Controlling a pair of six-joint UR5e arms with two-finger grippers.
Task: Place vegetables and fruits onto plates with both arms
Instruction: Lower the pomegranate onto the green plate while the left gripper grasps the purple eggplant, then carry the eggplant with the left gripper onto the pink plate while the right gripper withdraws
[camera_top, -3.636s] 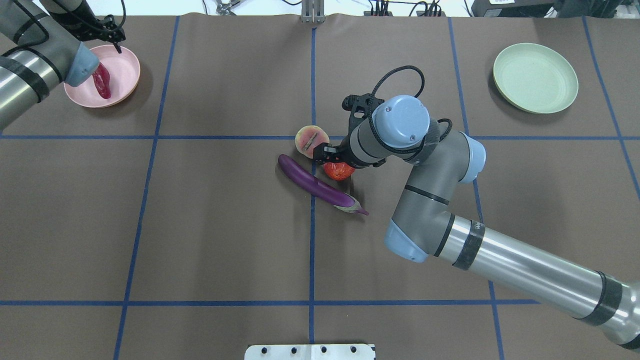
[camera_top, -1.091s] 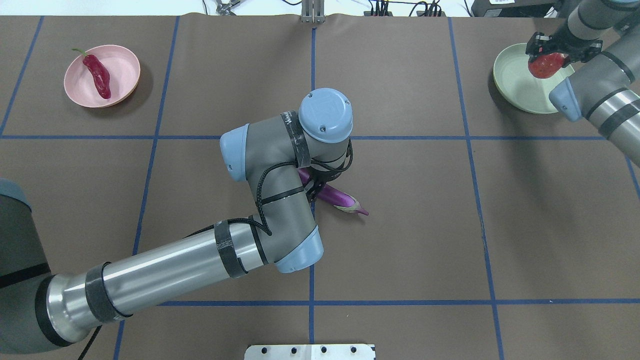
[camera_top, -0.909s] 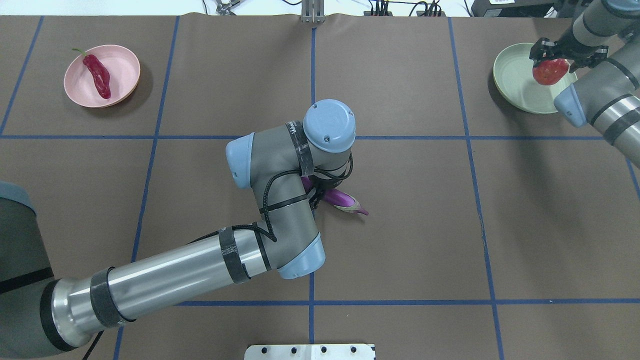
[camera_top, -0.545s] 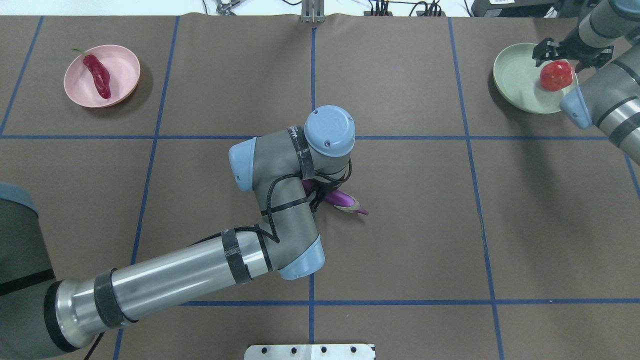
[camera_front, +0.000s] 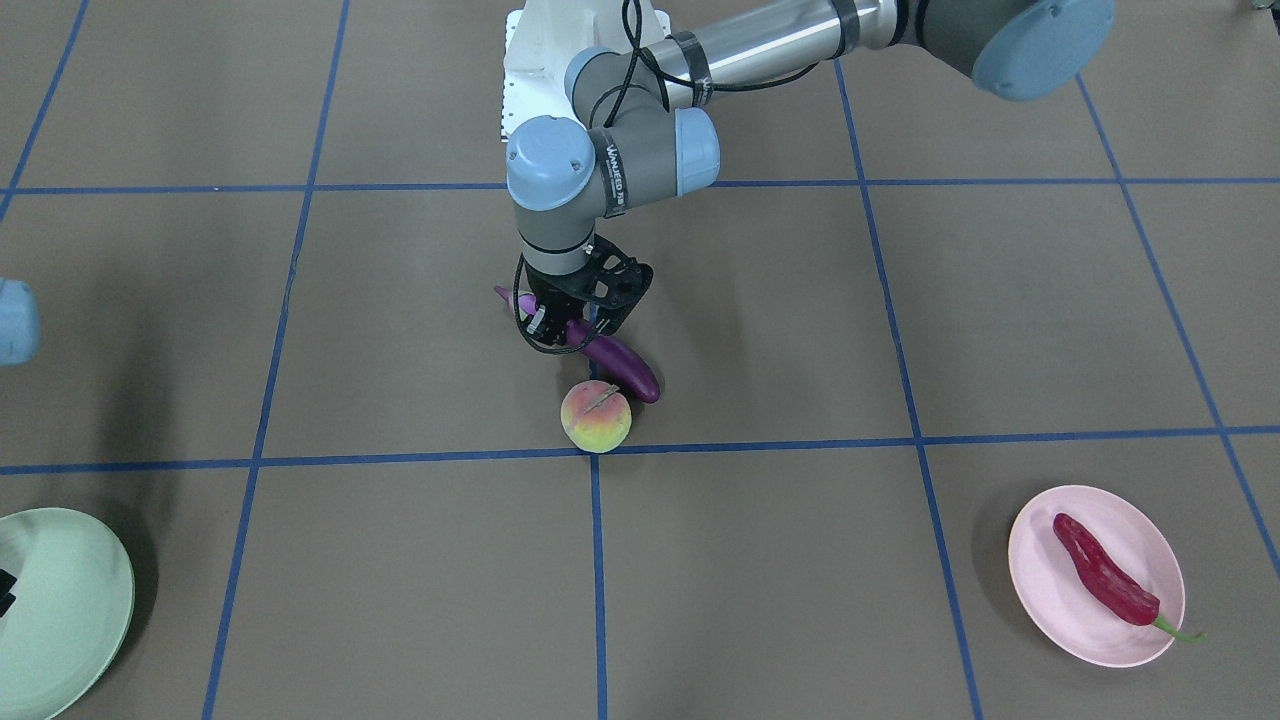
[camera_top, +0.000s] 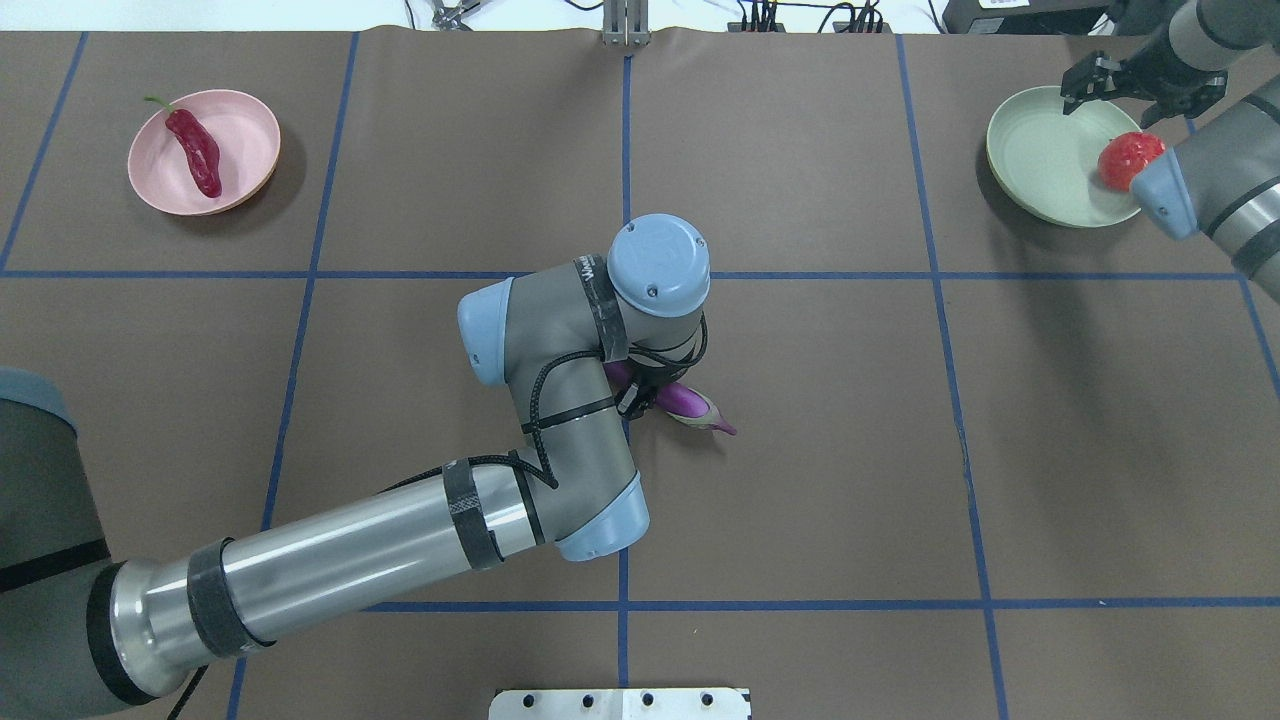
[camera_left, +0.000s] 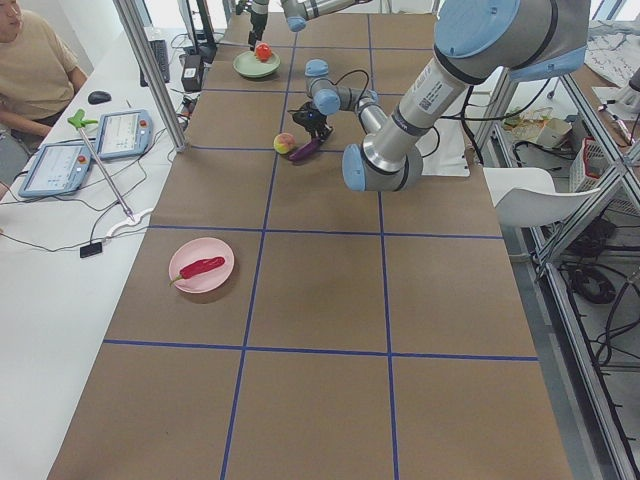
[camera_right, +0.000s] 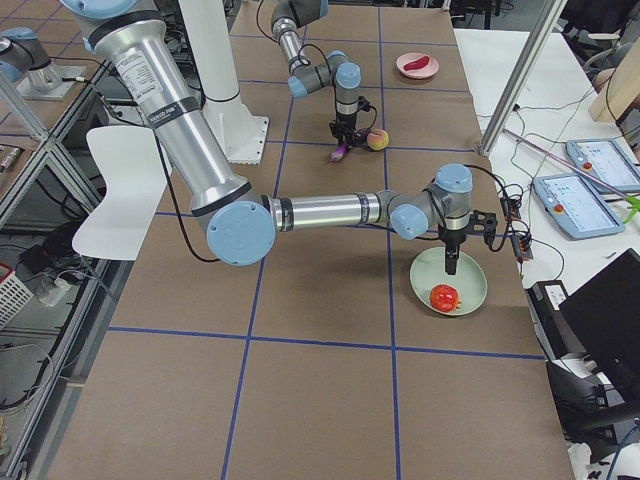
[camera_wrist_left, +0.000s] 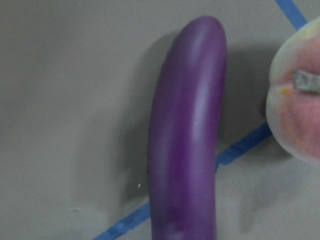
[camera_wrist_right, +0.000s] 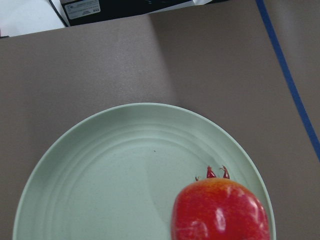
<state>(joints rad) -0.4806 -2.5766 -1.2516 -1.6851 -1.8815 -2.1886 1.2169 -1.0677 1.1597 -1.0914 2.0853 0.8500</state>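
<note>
Here, from the front, the left hand (camera_front: 575, 322) straddles the eggplant (camera_front: 622, 364) low over the surface (camera_front: 800, 300); whether it has pinched shut I cannot tell. The peach (camera_front: 596, 417) sits just beside the eggplant's rounded end, and the chili (camera_front: 1105, 580) lies on the pink plate (camera_front: 1040, 590).

Overhead, the right hand (camera_top: 1140, 90) hangs spread and empty over the green plate (camera_top: 1040, 160), where the pomegranate (camera_top: 1125, 158) rests near the rim.

The left wrist view shows the eggplant flat on the surface. The grip should probably close squarely across its middle, then lift straight up, sparing the peach.
</note>
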